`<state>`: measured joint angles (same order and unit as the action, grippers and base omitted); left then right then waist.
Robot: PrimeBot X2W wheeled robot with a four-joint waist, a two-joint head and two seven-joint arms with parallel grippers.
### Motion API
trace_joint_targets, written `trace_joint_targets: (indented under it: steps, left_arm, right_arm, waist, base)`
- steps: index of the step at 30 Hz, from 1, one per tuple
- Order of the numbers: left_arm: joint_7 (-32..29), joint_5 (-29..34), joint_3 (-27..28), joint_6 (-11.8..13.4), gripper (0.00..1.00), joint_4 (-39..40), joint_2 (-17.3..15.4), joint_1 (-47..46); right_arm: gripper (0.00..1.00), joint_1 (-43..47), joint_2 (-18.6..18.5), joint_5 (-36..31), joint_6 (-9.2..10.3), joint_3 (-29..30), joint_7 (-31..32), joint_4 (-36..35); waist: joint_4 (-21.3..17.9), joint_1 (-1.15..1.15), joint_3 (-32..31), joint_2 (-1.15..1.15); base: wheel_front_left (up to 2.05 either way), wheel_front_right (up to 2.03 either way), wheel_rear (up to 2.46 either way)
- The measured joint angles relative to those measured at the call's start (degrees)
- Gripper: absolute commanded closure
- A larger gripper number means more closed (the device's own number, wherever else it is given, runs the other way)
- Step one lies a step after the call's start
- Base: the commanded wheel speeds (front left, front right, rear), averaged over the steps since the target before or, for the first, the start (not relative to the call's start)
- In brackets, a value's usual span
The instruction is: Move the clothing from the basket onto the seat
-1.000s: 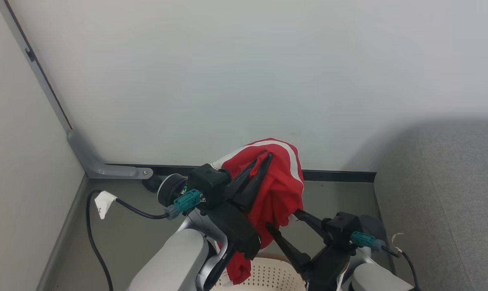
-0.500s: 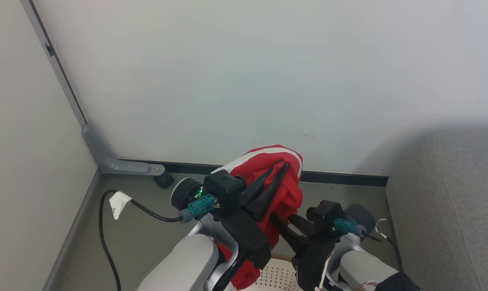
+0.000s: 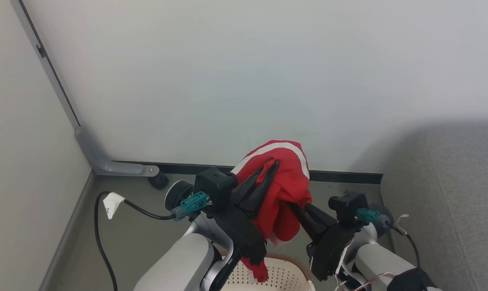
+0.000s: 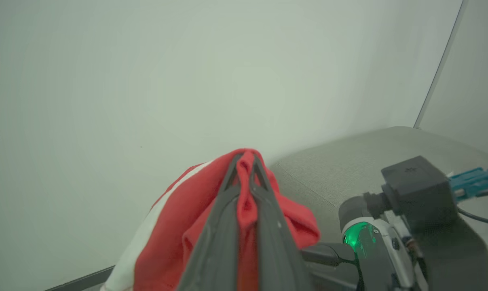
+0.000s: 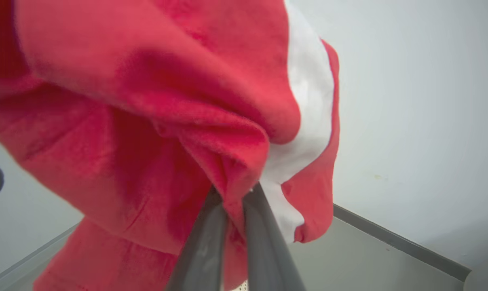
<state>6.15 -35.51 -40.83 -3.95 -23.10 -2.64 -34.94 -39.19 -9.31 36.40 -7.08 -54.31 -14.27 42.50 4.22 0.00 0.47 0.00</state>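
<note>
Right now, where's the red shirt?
In the head view's middle, the red shirt hangs in the air, pinched by the left fingers and right fingers, above the basket, with the grey sofa to its right.

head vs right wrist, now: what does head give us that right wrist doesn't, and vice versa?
Head adds: left gripper shut on the clothing near its top, and the grey corner bracket. Right wrist adds: the right gripper tips pinched on a fold beside the white stripe. Both: the red clothing held up, pale wall, dark baseboard.
</note>
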Motion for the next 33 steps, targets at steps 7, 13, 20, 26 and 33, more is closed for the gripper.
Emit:
trace_joint_targets:
  steps: [7,13,20,26,33]
  left_arm:
    - [0.00,-0.16,0.94,1.01,0.94,-0.12,-0.64,0.86]
    - [0.00,-0.66,0.97,0.91,0.00,0.29,-1.35,2.33]
    - [0.02,-0.67,0.90,0.91,0.00,1.18,-2.61,4.21]
    - [0.01,-0.41,-0.49,0.85,0.00,2.89,-3.22,4.95]
    - [0.08,0.13,-0.78,0.40,0.00,4.60,-5.10,5.77]
  right_arm:
    - [1.00,2.37,-2.74,0.98,0.00,3.64,0.00,-3.28]
    - [1.00,3.73,-3.91,1.01,0.00,6.82,0.00,-5.99]
    - [1.00,4.81,-6.30,0.91,0.00,10.82,0.00,-9.12]
    - [1.00,6.42,-9.75,0.14,0.57,14.13,0.00,-11.92]
    - [1.00,8.75,-12.45,-0.89,2.03,17.91,0.00,-15.32]
  waist:
    - [-1.24,-0.01,-0.05,0.00]
    - [-3.20,-0.01,-0.16,0.00]
    - [-6.13,-0.01,-0.47,0.00]
    - [-8.95,-0.01,-0.66,0.00]
    - [-12.66,-0.01,-0.66,0.00]
  base:
    - [0.00,0.00,0.00]
    - [0.00,0.00,0.00]
    - [0.00,0.00,0.00]
    - [0.00,0.00,0.00]
    - [0.00,0.00,0.00]
